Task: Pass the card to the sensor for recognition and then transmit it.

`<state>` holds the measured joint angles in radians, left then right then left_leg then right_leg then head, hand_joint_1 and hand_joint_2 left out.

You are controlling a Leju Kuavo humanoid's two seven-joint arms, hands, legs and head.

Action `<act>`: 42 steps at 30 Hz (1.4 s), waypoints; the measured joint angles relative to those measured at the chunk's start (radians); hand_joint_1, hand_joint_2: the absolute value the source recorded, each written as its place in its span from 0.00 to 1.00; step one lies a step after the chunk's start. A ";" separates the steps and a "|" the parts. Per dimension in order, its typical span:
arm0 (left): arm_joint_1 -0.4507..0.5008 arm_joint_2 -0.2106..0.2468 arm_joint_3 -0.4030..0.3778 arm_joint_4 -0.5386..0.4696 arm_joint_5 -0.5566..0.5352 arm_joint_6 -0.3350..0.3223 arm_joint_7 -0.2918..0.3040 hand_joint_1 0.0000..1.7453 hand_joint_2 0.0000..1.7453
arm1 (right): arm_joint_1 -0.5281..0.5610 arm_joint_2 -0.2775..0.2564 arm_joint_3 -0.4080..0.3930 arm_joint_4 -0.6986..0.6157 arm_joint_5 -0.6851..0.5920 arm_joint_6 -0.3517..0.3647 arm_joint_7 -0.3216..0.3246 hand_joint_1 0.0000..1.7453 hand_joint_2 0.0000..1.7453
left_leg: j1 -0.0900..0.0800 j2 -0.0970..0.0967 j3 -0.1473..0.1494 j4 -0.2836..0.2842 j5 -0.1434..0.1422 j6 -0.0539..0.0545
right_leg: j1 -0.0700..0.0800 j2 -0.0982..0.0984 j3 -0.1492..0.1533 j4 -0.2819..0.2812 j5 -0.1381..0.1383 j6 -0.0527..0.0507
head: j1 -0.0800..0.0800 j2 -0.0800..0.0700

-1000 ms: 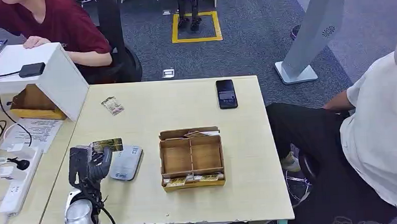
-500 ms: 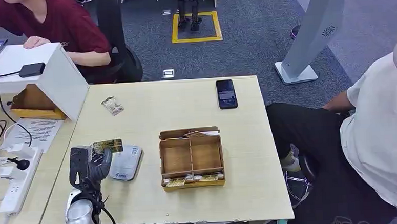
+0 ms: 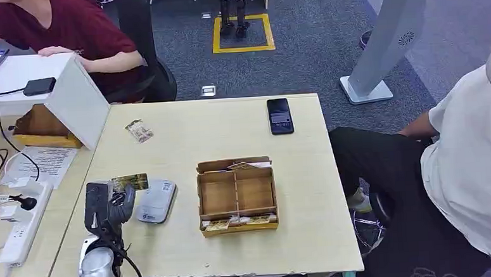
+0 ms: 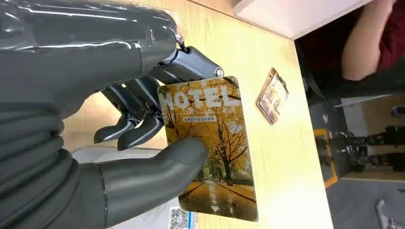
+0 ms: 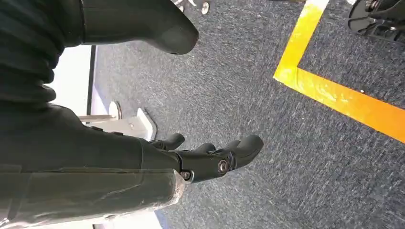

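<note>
Card (image 4: 212, 152) golden-yellow, autumn-tree avenue print, white "MOTEL" lettering. Left hand (image 4: 95, 124) dark grey, glossy. Right hand (image 5: 143, 157) black-grey. Bench (image 3: 229, 123) pale wood. Sensor (image 3: 155, 201) light grey with blue mark. Box (image 3: 237, 194) brown cardboard. Phone (image 3: 280, 116) black. Carpet (image 5: 305, 157) blue-grey speckled, yellow tape line (image 5: 344, 95). Person's shirt (image 3: 78, 26) maroon.

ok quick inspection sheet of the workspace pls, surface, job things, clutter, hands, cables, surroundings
surface: pale wooden table.
job's things: hotel card pinched in left hand; grey sensor beside it on the table.
clutter: divided cardboard box, black phone, loose card.
hands: left hand holds the card; right hand holds nothing, above carpet.
cables: power strip with plugged leads on the neighbouring desk.
surroundings: seated person in white; person in dark red.
</note>
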<state>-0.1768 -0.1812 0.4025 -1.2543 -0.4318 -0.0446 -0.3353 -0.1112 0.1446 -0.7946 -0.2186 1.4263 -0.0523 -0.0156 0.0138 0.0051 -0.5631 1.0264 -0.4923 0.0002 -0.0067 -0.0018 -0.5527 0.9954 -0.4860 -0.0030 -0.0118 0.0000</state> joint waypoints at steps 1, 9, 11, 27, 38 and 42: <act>0.000 0.001 0.005 0.002 -0.003 0.002 0.000 1.00 1.00 | 0.000 0.000 0.000 0.000 0.000 0.000 0.000 0.00 1.00 | 0.000 0.000 0.000 0.000 0.000 0.000 | 0.000 0.000 0.000 0.000 0.000 0.000 | 0.000 0.000; 0.019 0.002 0.024 0.008 -0.014 -0.012 0.000 1.00 1.00 | 0.000 0.000 -0.006 0.000 -0.002 -0.002 -0.002 0.00 1.00 | 0.000 0.000 0.000 0.000 0.000 0.000 | 0.000 0.000 0.000 0.000 0.000 0.000 | 0.000 0.000; 0.025 0.002 0.027 0.008 -0.014 -0.016 0.000 1.00 1.00 | 0.000 0.000 -0.007 0.000 -0.002 -0.002 -0.004 0.00 1.00 | 0.000 0.000 0.000 0.000 0.000 0.000 | 0.000 0.000 0.000 0.000 0.000 0.000 | 0.000 0.000; 0.052 0.002 0.036 0.008 -0.014 -0.019 0.000 1.00 1.00 | 0.001 0.000 -0.009 0.000 -0.002 -0.003 -0.005 0.00 1.00 | 0.000 0.000 0.000 0.000 0.000 0.000 | 0.000 0.000 0.000 0.000 0.000 0.000 | 0.000 0.000; 0.053 0.002 0.036 0.008 -0.014 -0.019 0.000 1.00 1.00 | 0.001 0.000 -0.015 0.000 -0.002 -0.003 -0.005 0.00 1.00 | 0.000 0.000 0.000 0.000 0.000 0.000 | 0.000 0.000 0.000 0.000 0.000 0.000 | 0.000 0.000; 0.053 0.001 0.036 0.008 -0.016 -0.022 0.000 1.00 1.00 | 0.000 0.000 -0.018 0.000 0.000 -0.003 -0.012 0.00 1.00 | 0.000 0.000 0.000 0.000 0.000 0.000 | 0.000 0.000 0.000 0.000 0.000 0.000 | 0.000 0.000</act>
<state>-0.1234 -0.1801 0.4387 -1.2467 -0.4482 -0.0667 -0.3353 -0.1107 0.1442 -0.8121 -0.2186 1.4260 -0.0557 -0.0275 0.0138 0.0048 -0.5634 1.0263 -0.4923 0.0001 -0.0067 -0.0021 -0.5527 0.9954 -0.4861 -0.0031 -0.0118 0.0000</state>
